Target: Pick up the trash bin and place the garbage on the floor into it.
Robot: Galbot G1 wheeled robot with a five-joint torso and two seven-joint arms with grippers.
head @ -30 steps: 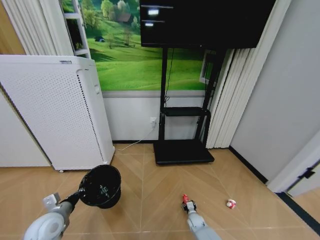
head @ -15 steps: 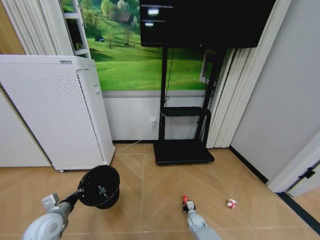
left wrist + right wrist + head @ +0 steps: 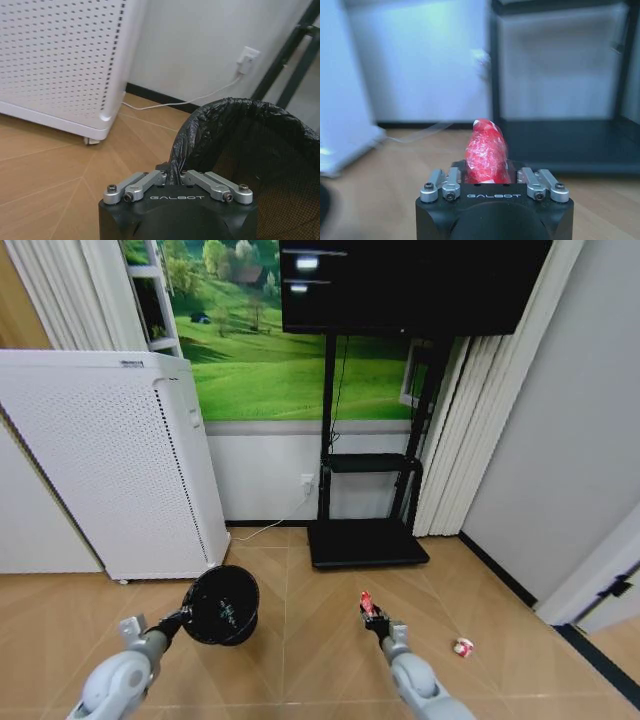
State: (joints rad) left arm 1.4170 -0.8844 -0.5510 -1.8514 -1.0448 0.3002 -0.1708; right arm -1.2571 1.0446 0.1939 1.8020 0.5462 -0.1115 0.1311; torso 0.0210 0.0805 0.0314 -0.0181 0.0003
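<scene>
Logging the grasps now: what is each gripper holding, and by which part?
Left gripper: trash bin, by its rim. Right gripper: red garbage piece, by its lower end.

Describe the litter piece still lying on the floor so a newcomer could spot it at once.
Start at the black TV stand against the far wall, then follow the wooden floor toward the grey wall on the robot's right. The small red-and-white piece lies there alone on the boards. Unlike the all-red piece pinched in the right pincer, nothing holds it.

One trash bin [image 3: 222,604]; two litter pieces: red [image 3: 366,603], red-white [image 3: 462,647].
</scene>
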